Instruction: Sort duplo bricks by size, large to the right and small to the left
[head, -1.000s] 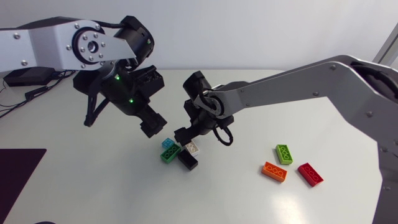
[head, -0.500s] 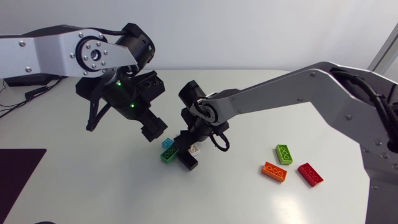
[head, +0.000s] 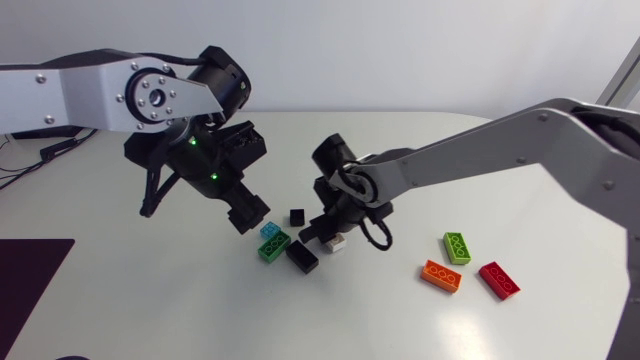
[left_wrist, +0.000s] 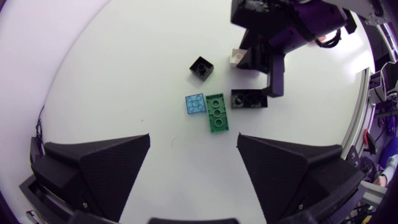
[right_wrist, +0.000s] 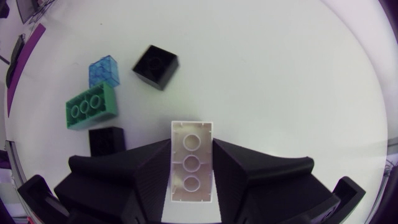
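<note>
My right gripper (head: 327, 236) is shut on a long white brick (head: 337, 243), whose hollow underside (right_wrist: 191, 163) shows between the fingers in the right wrist view. Beside it lie a small black brick (head: 297, 216), a small light-blue brick (head: 270, 231), a long green brick (head: 272, 246) and a long black brick (head: 302, 259). My left gripper (head: 248, 213) hangs open above and left of this cluster, nothing between its fingers (left_wrist: 99, 165). Ahead of it, the left wrist view shows the blue brick (left_wrist: 194, 104), green brick (left_wrist: 217, 113) and both black bricks (left_wrist: 201, 68).
To the right lie a lime-green brick (head: 457, 247), an orange brick (head: 440, 276) and a red brick (head: 499, 280), all long. A dark mat (head: 30, 275) covers the table's front left corner.
My right gripper has shut on the white brick and shifted right with it, uncovering the small black brick. The left arm has barely moved.
</note>
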